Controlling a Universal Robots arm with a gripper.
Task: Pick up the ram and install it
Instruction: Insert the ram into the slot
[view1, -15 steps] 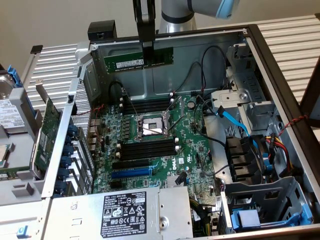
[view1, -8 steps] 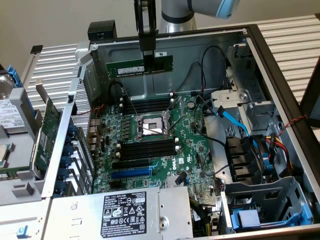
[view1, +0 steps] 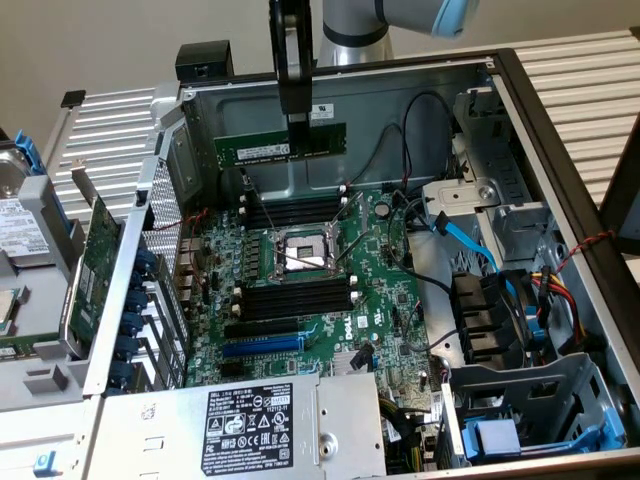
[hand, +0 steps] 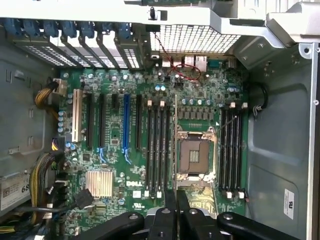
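The ram, a narrow green stick with a pale label, hangs level above the back of the open computer case. My gripper comes straight down from above and is shut on the ram's top edge near its middle. Below it on the motherboard lie two banks of bare black memory slots on either side of the CPU socket. In the wrist view the ram shows edge-on as a thin line between my fingertips, running over the board between a slot bank and the CPU socket.
A power supply with a black label lies at the front of the case. A large green expansion card stands outside the case at the exterior view's left. A blue cable, a fan and a drive cage crowd the right.
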